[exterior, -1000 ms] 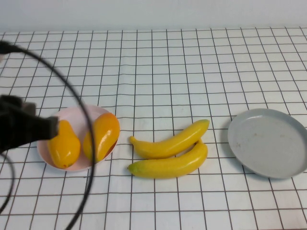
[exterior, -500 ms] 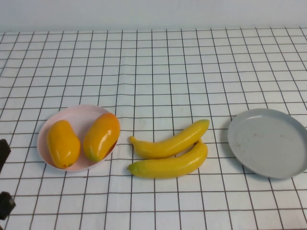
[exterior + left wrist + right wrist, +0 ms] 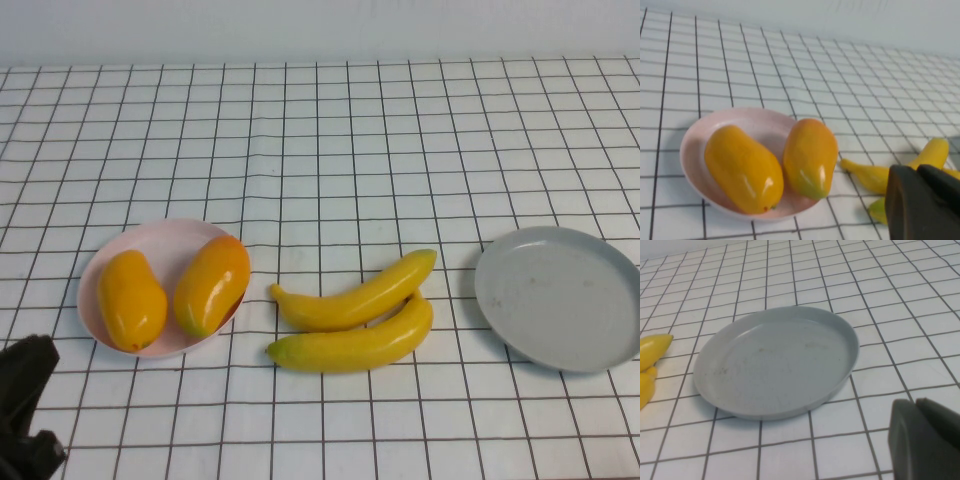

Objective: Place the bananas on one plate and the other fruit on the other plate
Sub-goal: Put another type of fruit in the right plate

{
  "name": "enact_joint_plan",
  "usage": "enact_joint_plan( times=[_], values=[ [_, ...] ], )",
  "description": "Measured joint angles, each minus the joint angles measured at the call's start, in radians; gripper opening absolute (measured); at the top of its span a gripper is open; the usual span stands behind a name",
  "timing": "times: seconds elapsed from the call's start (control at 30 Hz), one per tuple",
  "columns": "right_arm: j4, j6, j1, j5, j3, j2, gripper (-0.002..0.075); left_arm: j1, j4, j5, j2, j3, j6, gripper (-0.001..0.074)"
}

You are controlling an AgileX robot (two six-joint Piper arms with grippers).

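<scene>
Two bananas (image 3: 360, 295) (image 3: 360, 345) lie side by side on the checked cloth in the middle of the table. Two orange-yellow oval fruits (image 3: 130, 298) (image 3: 212, 283) lie in the pink plate (image 3: 165, 232) at the left. The grey plate (image 3: 560, 300) at the right holds nothing. My left gripper (image 3: 25, 400) is at the near left corner, shut and empty, nearer than the pink plate. In the left wrist view it (image 3: 917, 170) is in front of the bananas (image 3: 875, 175). My right gripper (image 3: 915, 402) is shut and empty, just nearer than the grey plate (image 3: 775, 365); the high view does not show it.
A white cloth with a black grid (image 3: 330, 150) covers the whole table, and its far half is bare. Banana tips (image 3: 652, 347) show at the edge of the right wrist view.
My left arm has pulled back from over the pink plate to the near left corner. Its cable has left the high view. The fruit and plates have not moved.
</scene>
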Motion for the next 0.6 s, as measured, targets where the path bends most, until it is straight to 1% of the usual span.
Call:
enact_joint_plan(
  times=[0.17,0.23,0.3,0.4,0.6],
  values=[
    [0.000,0.000,0.000,0.000,0.000,0.000,-0.0016,0.009,-0.186,0.031,-0.033,0.001,0.222,-0.0002],
    [0.000,0.000,0.000,0.000,0.000,0.000,-0.0017,0.041,-0.238,0.022,-0.066,0.001,0.308,-0.0002],
    [0.000,0.000,0.000,0.000,0.000,0.000,-0.0016,0.092,-0.297,0.002,-0.100,0.003,0.395,-0.0002],
    [0.000,0.000,0.000,0.000,0.000,0.000,-0.0017,0.216,-0.402,-0.098,-0.160,0.035,0.575,-0.0002],
    [0.000,0.000,0.000,0.000,0.000,0.000,-0.0016,0.484,-0.680,-0.398,-0.263,0.181,0.951,-0.0003]
  ],
)
